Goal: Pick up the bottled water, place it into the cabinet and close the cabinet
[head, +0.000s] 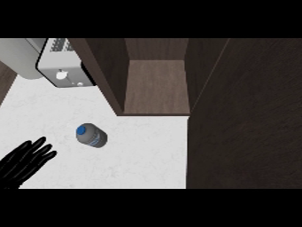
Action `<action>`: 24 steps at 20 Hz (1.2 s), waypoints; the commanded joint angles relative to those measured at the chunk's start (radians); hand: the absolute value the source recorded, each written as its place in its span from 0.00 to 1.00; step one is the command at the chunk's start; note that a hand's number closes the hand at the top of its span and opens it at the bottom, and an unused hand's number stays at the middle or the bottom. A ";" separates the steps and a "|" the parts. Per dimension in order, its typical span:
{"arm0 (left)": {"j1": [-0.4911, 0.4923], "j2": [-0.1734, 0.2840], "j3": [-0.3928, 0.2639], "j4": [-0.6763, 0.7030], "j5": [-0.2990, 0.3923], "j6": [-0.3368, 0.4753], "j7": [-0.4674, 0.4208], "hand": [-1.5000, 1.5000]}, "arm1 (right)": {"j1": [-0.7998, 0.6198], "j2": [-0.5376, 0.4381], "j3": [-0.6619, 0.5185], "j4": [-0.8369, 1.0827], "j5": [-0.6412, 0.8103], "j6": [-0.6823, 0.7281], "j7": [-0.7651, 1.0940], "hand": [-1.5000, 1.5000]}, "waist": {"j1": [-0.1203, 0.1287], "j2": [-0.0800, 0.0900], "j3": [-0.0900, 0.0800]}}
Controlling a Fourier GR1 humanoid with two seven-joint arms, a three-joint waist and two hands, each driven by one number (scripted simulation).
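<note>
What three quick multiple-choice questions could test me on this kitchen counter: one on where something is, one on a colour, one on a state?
1. Where is the bottled water?
A. inside the cabinet
B. on the white counter, in front of the cabinet
C. in the hand

2. What colour is the bottle's cap?
A. red
B. green
C. blue

3. How is the cabinet?
A. open
B. closed
C. lying on its side

Answers: 1 B, the bottle stands on the counter, apart from the left hand. 2 C, the cap on top is blue. 3 A, its bare shelf is exposed.
</note>
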 commanded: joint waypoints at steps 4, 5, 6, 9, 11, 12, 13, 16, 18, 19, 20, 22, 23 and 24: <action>-0.112 0.024 0.108 0.152 0.042 -0.056 -0.015 0.00 | 0.004 0.017 0.034 0.027 0.065 0.001 -0.030 0.00 | -0.002 0.001 0.000; -0.113 0.011 0.106 0.164 0.028 -0.067 -0.013 0.00 | -0.010 -0.004 -0.026 0.050 0.006 0.025 -0.042 0.00 | -0.002 0.001 0.001; -0.127 -0.028 0.066 0.142 0.004 -0.016 0.014 0.00 | 0.032 -0.003 -0.003 0.014 0.008 0.035 -0.038 0.00 | -0.003 0.001 0.001; -0.101 -0.021 0.123 0.164 -0.006 -0.036 -0.004 0.00 | 0.064 0.022 0.034 0.034 0.067 0.033 -0.097 0.00 | -0.001 0.000 0.001; -0.184 -0.086 0.121 0.292 -0.141 -0.087 -0.087 0.00 | 0.078 0.025 0.044 0.065 0.083 0.051 -0.140 0.00 | -0.005 0.001 0.000; -0.164 -0.091 0.127 0.292 -0.157 -0.113 -0.106 0.00 | -0.007 0.024 0.005 0.107 0.058 0.027 -0.108 0.00 | 0.000 0.002 0.000; -0.237 -0.087 0.134 0.357 -0.193 -0.105 -0.115 0.00 | 0.043 0.031 0.093 0.031 0.094 -0.003 -0.085 0.00 | -0.005 0.002 0.000; -0.260 -0.070 0.176 0.409 -0.230 -0.147 -0.168 0.00 | 0.047 -0.020 -0.023 0.037 -0.002 0.064 -0.086 0.00 | -0.004 0.001 0.000; -0.277 -0.078 0.161 0.435 -0.271 -0.142 -0.164 0.00 | 0.065 -0.029 -0.017 0.030 0.016 0.083 -0.100 0.00 | -0.005 0.001 0.000; -0.314 -0.127 0.147 0.425 -0.343 -0.096 -0.194 0.00 | 0.106 -0.021 -0.011 0.054 0.027 0.109 -0.158 0.00 | -0.008 0.001 0.000; -0.343 -0.102 0.166 0.479 -0.357 -0.117 -0.215 0.00 | 0.115 0.021 0.052 0.122 0.101 0.116 -0.229 0.00 | -0.009 0.001 0.000; -0.390 -0.118 0.159 0.563 -0.470 -0.139 -0.302 0.00 | 0.107 0.026 0.073 0.022 0.087 0.061 -0.133 0.00 | -0.010 0.002 0.000; -0.345 -0.069 0.192 0.551 -0.412 -0.170 -0.289 0.00 | 0.152 -0.020 -0.005 0.077 0.026 0.147 -0.228 0.00 | -0.007 0.001 0.000; -0.446 -0.103 0.163 0.643 -0.491 -0.130 -0.312 0.00 | 0.118 0.016 0.049 0.037 0.061 0.076 -0.144 0.00 | -0.012 0.003 0.000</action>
